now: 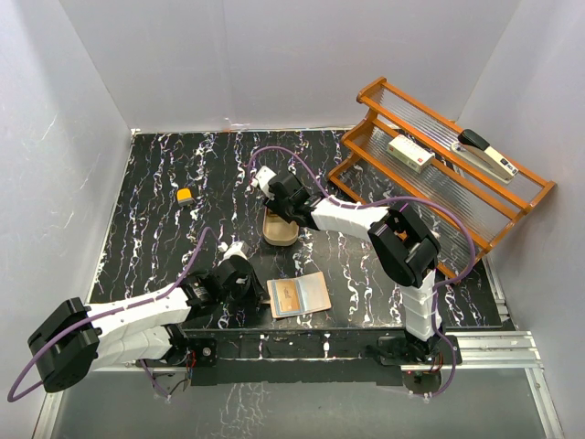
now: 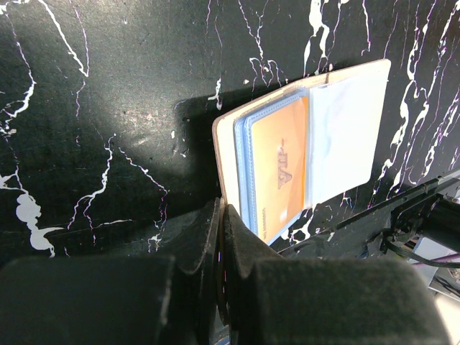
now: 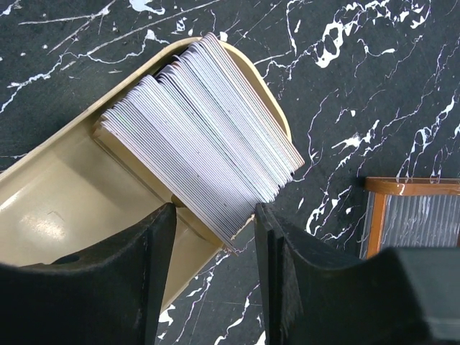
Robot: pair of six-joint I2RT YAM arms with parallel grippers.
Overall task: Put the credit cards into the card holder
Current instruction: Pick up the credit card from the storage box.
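Partly open right jaws straddle credit cards (image 3: 201, 129).

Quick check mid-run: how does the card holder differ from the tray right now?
Shape: the card holder is a flat open rectangle; the tray is a walled oval. Contents: the card holder shows one orange card under clear sleeves; the tray carries a thick stack of pale cards. Place: the card holder lies near the front edge, the tray farther back. Both rest on the table.

Plain white walls (image 1: 274, 55), black white-veined tabletop (image 1: 155, 174), orange wooden rack (image 1: 430, 183) at right
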